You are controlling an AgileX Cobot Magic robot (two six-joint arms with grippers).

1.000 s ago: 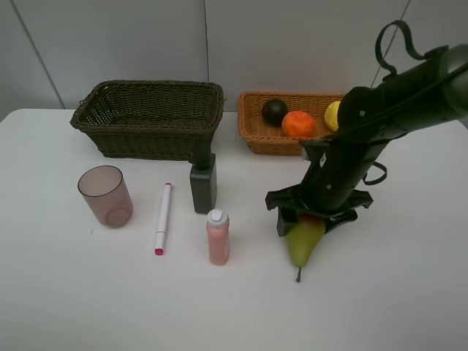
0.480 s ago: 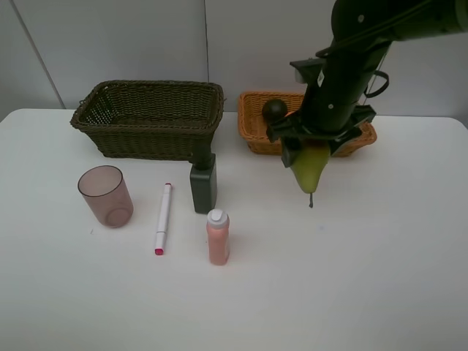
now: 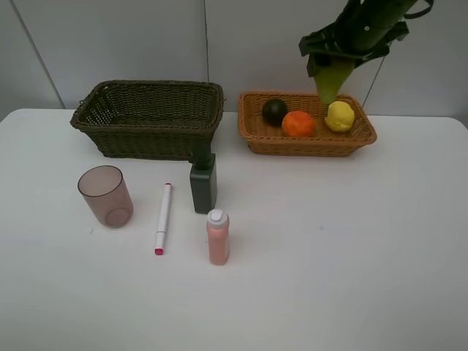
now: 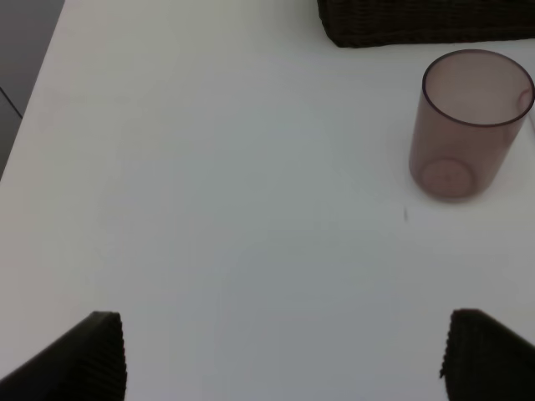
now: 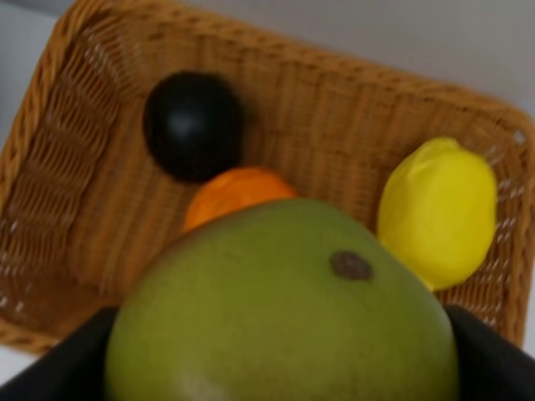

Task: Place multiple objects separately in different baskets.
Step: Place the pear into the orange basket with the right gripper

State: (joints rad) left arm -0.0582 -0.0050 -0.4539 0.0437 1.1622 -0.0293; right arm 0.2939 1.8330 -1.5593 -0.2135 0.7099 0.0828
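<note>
My right gripper [image 3: 338,64] is shut on the green pear [image 3: 333,79] and holds it high above the orange-tan basket [image 3: 256,135]. The pear fills the lower middle of the right wrist view [image 5: 284,309]. In that basket lie the dark green round fruit [image 3: 275,111], the orange [image 3: 298,123] and the lemon [image 3: 340,116]. The dark olive-brown basket [image 3: 150,119] stands at the back left. On the table stand the pinkish cup [image 3: 106,195], the dark green bottle [image 3: 203,184] and the pink bottle [image 3: 218,236]; the white-pink marker [image 3: 163,217] lies between them. My left gripper [image 4: 284,355] is open over bare table near the cup [image 4: 468,125].
The white table [image 3: 351,248] runs wide to the right and front of the items. A grey panelled wall stands behind the baskets. The table's left edge [image 4: 33,100] shows in the left wrist view.
My right gripper has lifted the pear off the table and carried it up and back to above the orange-tan basket. The left arm has not moved.
</note>
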